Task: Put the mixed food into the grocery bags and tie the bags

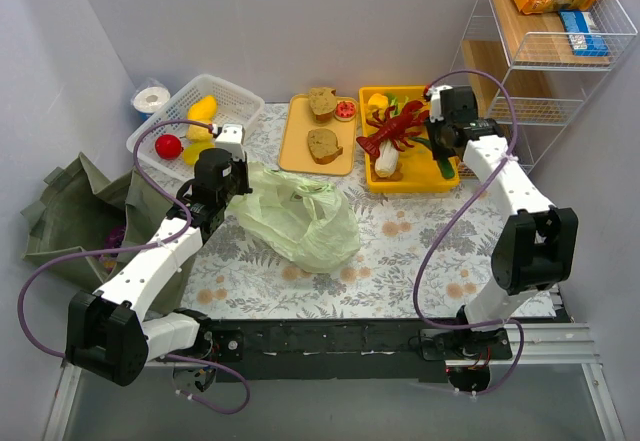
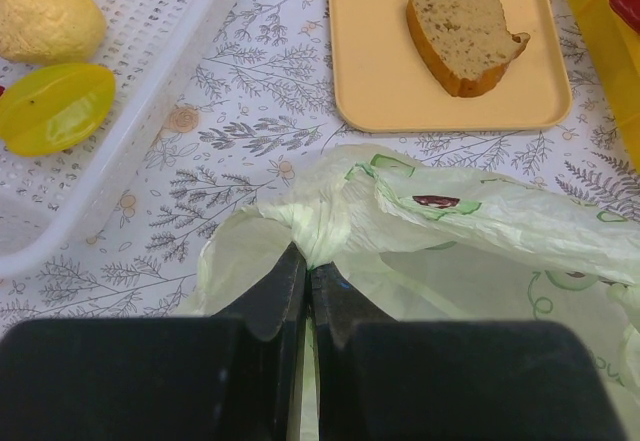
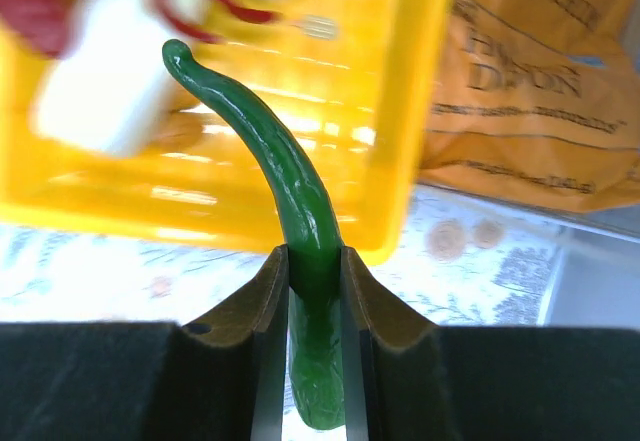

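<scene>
Pepper sits clamped in the right jaws at the edge of the yellow tray; left jaws pinch the green bag on the desk. Lift clear of the tray wall and release only once inside the bag

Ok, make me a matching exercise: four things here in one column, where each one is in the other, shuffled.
1 green pepper
2 pale-green bag
3 bread slice
4 red lobster

a in the yellow tray
b on the peach tray
c gripped by the right hand
d pinched by the left hand

Pairs: 1-c, 2-d, 3-b, 4-a
</scene>
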`<state>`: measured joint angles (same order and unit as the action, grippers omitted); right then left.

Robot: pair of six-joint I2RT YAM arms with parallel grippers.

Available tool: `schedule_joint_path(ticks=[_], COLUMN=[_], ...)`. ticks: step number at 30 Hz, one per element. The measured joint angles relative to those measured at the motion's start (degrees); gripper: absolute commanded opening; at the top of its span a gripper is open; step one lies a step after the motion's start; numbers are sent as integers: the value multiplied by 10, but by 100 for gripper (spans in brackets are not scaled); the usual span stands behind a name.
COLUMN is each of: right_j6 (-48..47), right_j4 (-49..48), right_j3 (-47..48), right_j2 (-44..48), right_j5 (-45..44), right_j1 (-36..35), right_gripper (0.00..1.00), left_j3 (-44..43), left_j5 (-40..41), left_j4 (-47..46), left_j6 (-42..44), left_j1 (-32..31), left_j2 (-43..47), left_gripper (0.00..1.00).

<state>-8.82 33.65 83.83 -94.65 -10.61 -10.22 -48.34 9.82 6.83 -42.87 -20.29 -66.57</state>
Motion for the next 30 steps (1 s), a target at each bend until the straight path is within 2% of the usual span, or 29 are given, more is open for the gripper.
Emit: schedule_joint_path(ticks=[3, 6, 9, 14, 17, 20, 25, 30], right_j6=[15, 20, 35, 99, 124, 147, 169, 179], right_j4=[0, -49, -150, -369, -454, -503, -520, -528], right_j3=[-1, -3, -31, -151, -184, -199, -215, -227], right_j2=[42, 112, 191, 294, 276, 214, 134, 98], right_j5=[6, 0, 14, 38, 40, 44, 43, 11], right_j1=[-65, -194, -313, -386, -427, -465, -501, -513], right_gripper=[1, 1, 1, 1, 1, 1, 1, 1], left_j3=[0, 0, 0, 0, 0, 0, 0, 0], left_j5=[-4, -7, -8, -8, -8, -8, -9, -8], left_j4=[0, 0, 0, 0, 0, 0, 0, 0], left_j6=[-1, -3, -4, -4, -4, -5, -6, -6], left_j1=[0, 0, 0, 0, 0, 0, 0, 0], left_j2=[0, 0, 0, 0, 0, 0, 0, 0], left_gripper=[0, 0, 0, 0, 0, 0, 0, 0])
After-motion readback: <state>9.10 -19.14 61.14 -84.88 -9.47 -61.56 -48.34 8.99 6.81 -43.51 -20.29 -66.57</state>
